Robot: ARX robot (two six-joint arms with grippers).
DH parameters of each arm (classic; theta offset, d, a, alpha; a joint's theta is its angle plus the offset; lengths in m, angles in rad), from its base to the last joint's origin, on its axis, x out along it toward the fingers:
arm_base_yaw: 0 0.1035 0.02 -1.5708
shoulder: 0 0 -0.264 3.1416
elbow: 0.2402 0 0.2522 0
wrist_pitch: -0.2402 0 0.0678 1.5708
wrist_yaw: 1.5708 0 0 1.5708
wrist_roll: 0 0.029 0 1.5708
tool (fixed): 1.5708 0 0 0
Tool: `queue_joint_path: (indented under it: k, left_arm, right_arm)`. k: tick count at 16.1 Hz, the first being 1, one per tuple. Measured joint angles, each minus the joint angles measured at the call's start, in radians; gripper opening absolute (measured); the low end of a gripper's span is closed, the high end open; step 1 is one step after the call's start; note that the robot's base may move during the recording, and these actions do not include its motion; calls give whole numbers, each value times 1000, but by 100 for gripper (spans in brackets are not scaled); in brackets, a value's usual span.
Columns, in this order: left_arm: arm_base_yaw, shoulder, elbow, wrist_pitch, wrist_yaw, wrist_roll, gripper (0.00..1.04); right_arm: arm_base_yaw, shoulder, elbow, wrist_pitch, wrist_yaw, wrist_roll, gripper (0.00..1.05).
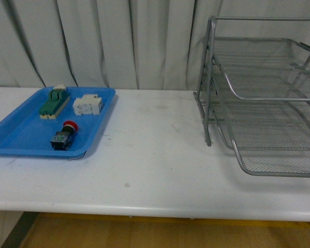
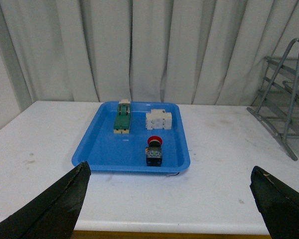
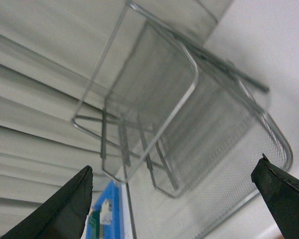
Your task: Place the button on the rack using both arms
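The small red-capped, dark-bodied push-button (image 2: 154, 149) is lying in the flat blue plastic tray (image 2: 99, 149), straight ahead of the left claw (image 2: 169, 168) and well apart from it. That claw is hovering with its fingers apart, gripping nothing. The right claw (image 3: 175, 164), likewise spread and empty, is facing the silver two-tier wire-mesh rack (image 3: 189, 84), which is standing near ahead of it with its tiers showing bare. Judgement: no step is showing as completed; pickup, transfer toward the right claw and placement on the rack are all outstanding.
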Motion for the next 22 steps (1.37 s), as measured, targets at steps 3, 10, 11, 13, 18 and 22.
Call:
queue_joint_path:
  k: [3,10,11,13,18,22]
  left_arm:
    - [0,0,0,0,0,0,98]
    - [0,0,0,0,0,0,98]
    - [0,0,0,0,0,0,98]
    - [0,0,0,0,0,0,98]
    - [0,0,0,0,0,0,98]
    - [0,0,0,0,0,0,98]
  right_arm:
    - [-114,-206,100,-105,-108,-147,94]
    - [108,-607,-80,-364,85,-909,8]
    - [140,-641,-97,-368,116,-919,2]
    - [192,-698,-139,-393,169,-927,2]
    - [330,-830,-200,-467,328,-927,2]
    - [393,-920,-228,-521,374,-929,2]
